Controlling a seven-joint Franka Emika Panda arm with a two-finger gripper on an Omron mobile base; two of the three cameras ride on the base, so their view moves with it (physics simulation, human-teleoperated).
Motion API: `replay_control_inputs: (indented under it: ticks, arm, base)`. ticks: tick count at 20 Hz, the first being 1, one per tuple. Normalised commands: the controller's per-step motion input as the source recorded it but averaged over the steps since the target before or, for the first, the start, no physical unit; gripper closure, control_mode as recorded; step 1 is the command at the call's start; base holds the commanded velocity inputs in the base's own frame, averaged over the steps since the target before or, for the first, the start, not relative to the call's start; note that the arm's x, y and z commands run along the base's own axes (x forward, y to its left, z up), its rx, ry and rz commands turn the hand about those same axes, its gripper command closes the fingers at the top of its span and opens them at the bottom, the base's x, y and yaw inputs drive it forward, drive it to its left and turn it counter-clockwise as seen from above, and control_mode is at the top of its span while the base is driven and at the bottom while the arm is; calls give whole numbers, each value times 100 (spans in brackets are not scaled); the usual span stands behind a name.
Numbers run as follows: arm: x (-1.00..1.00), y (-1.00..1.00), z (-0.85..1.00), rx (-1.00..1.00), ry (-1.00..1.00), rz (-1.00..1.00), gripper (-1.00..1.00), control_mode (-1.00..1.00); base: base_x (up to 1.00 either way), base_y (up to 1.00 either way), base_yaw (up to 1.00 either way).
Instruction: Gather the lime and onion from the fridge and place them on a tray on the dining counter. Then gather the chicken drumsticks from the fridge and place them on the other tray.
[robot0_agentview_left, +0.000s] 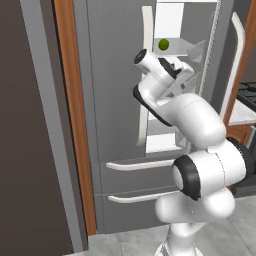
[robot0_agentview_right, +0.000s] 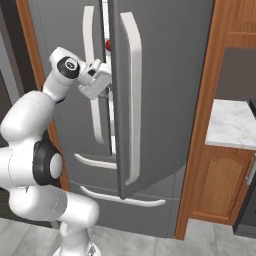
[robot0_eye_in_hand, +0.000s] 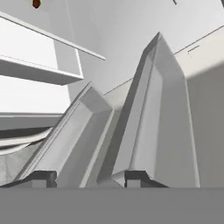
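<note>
Jaws are standing apart with nothing between them, you can see; the gripper (robot0_eye_in_hand: 89, 178) is reaching into the fridge (robot0_agentview_left: 120, 100) at its door shelves. The lime (robot0_agentview_left: 163, 44) is sitting inside the fridge, above the gripper. The onion (robot0_agentview_right: 108, 45) is peeking through the fridge's door gap.

I'm parked in a rendered home kitchen. Straight ahead stands a tall dark-grey French-door fridge (robot0_agentview_right: 165, 90) with long curved white handles (robot0_agentview_right: 131, 100), two lower drawers (robot0_agentview_left: 135, 187), white shelves inside (robot0_eye_in_hand: 39, 74). Warm wooden trim (robot0_agentview_left: 75, 115) runs beside it; to the right a marble countertop (robot0_agentview_right: 231, 125) sits on a wood cabinet (robot0_agentview_right: 220, 182). Grey tile floor (robot0_agentview_right: 135, 242) below.
</note>
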Motion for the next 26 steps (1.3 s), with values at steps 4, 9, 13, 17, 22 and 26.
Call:
replay_control_inputs:
  ticks: [4, 9, 13, 17, 22, 26]
  arm:
    - [-43, -96, -14, 0, 0, -15, -100, -100]
    - [-31, -100, -4, 0, 0, -13, -100, -100]
    - [-30, -100, -1, 0, 0, -9, -100, -100]
    - [-32, -100, -1, 0, 0, -9, -100, -100]
    - [-35, -100, -2, 0, 0, -8, -100, -100]
    - [-26, -100, 0, 0, 0, -9, -100, -100]
  base:
    - [0, 0, 0]
    - [0, 0, 0]
    - [0, 0, 0]
    - [0, 0, 0]
    - [0, 0, 0]
    - [0, 0, 0]
